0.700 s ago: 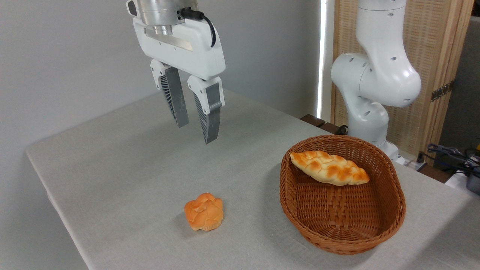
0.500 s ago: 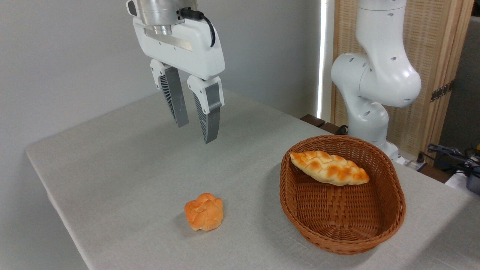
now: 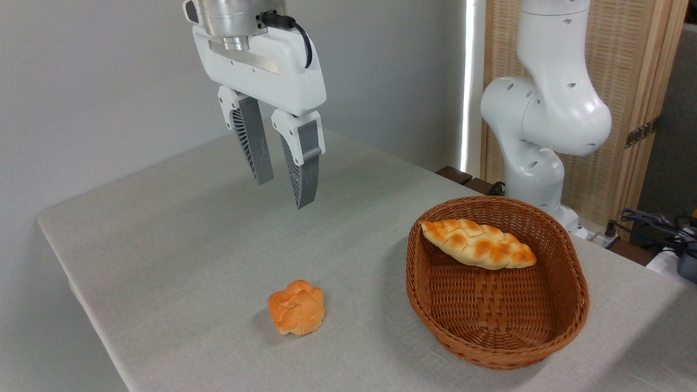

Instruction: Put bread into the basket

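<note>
Gripper (image 3: 286,191) hangs high over the table (image 3: 163,245), fingers spread and empty, bun (image 3: 296,307) on the cloth well below and nearer the camera (roundish, no long axis), left of basket (image 3: 566,326).

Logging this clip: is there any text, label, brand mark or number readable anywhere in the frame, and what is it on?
None: no readable text in this view.
gripper: plain white housing, no legible mark.
robot arm: plain white, no logo seen.
bread, braided loaf, basket, table: no labels or numbers.
</note>
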